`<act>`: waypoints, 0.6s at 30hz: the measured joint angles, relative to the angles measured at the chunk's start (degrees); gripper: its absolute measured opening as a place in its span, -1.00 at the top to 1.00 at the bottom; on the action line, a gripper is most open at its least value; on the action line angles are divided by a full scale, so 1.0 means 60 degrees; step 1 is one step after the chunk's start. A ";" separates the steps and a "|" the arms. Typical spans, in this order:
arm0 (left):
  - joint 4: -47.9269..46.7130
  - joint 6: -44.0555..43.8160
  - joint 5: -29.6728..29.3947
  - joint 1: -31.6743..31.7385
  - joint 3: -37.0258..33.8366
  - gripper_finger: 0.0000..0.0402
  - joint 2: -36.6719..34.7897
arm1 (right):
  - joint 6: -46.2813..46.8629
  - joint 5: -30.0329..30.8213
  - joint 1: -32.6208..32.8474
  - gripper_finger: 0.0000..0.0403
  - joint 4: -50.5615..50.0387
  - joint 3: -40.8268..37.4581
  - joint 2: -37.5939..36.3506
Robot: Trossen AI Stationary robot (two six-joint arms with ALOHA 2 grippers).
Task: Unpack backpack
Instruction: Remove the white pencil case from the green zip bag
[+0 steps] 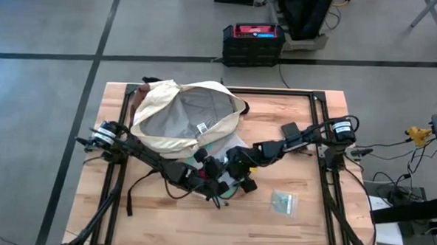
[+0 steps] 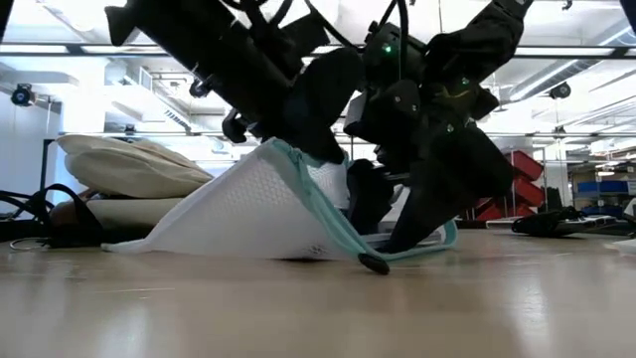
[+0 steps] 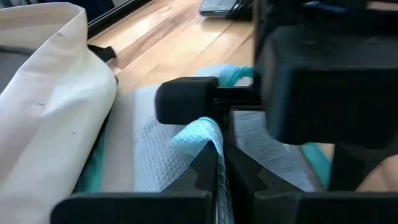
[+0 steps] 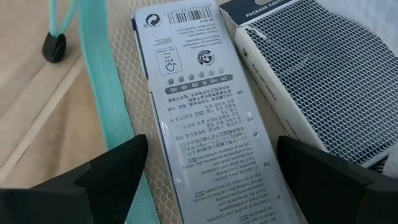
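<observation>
The cream-white backpack (image 1: 181, 121) lies open on the table's far left, its grey lining showing. Beside its mouth sits a clear mesh zip pouch (image 2: 248, 214) with a teal edge; its bottom rests on the wood. My left gripper (image 3: 217, 174) is shut on the pouch's raised edge. My right gripper (image 4: 208, 174) is open and points steeply down into the pouch. Its fingers stand on either side of a grey printed packet (image 4: 205, 112), which lies next to a dotted box (image 4: 317, 68). The pouch's black zip pull (image 4: 55, 46) rests on the table. My left gripper pinches the pouch's teal zip edge (image 3: 205, 134) between its two fingers, coming slanting down from the table's left. That edge is lifted into a peak, while the pouch's lower side (image 2: 199, 244) stays on the table. Whether my right gripper touches the packet or the pouch, I cannot tell.
A small clear packet (image 1: 281, 201) lies on the wood toward the near right. A dark flat item (image 1: 289, 131) sits by the right arm. Black straps (image 1: 138, 189) trail near the left arm. A black crate (image 1: 253, 43) stands on the floor beyond the far edge.
</observation>
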 joint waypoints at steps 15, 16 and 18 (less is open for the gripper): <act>-0.0015 -0.1217 0.0017 0.0472 -0.1401 1.00 -0.0015 | 0.0521 -0.0048 -0.0007 -0.05 -0.0620 0.0087 -0.0230; 0.0000 -0.1305 0.0032 0.0475 -0.1495 1.00 -0.0015 | 0.0566 -0.0007 0.0038 -0.05 -0.0719 0.0113 -0.0357; 0.0159 -0.1466 0.0081 0.0475 -0.1680 1.00 -0.0015 | 0.0688 0.0214 0.0156 -0.05 -0.0916 0.0156 -0.0666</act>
